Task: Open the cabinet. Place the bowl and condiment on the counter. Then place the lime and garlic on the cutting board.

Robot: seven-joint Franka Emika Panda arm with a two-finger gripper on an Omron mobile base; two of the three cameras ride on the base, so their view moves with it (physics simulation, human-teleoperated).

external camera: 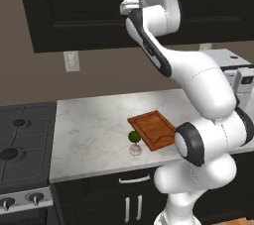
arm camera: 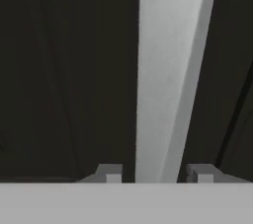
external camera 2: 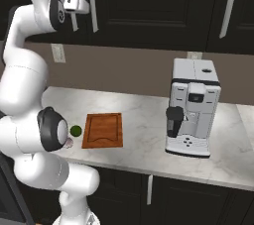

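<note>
Cabinet [external camera 2: 149, 6]: black wall unit, panelled doors shut, hung above the tabletop.
Handle [arm camera: 168, 75]: long silver bar, upright, running between the two fingertips [arm camera: 109, 172] in the hand view.
Jaws [arm camera: 155, 173]: open around the handle, one tip at each side of the bar.
Tabletop [external camera: 94, 125]: white marble with grey veins, backed by a brown wall.
Cutting board [external camera: 153, 129]: reddish-brown, flat on the marble, bare on top.
Lime [external camera: 134, 136]: green, just beside the board's edge.
Garlic [external camera: 135, 149]: pale bulb, just in front of the lime.
Stove [external camera: 22, 140]: black gas hob at the tabletop's left end.
Coffee machine [external camera 2: 192, 107]: white, well apart from the board, on the right.
Wall outlet [external camera: 72, 61]: under the cabinet.
</note>
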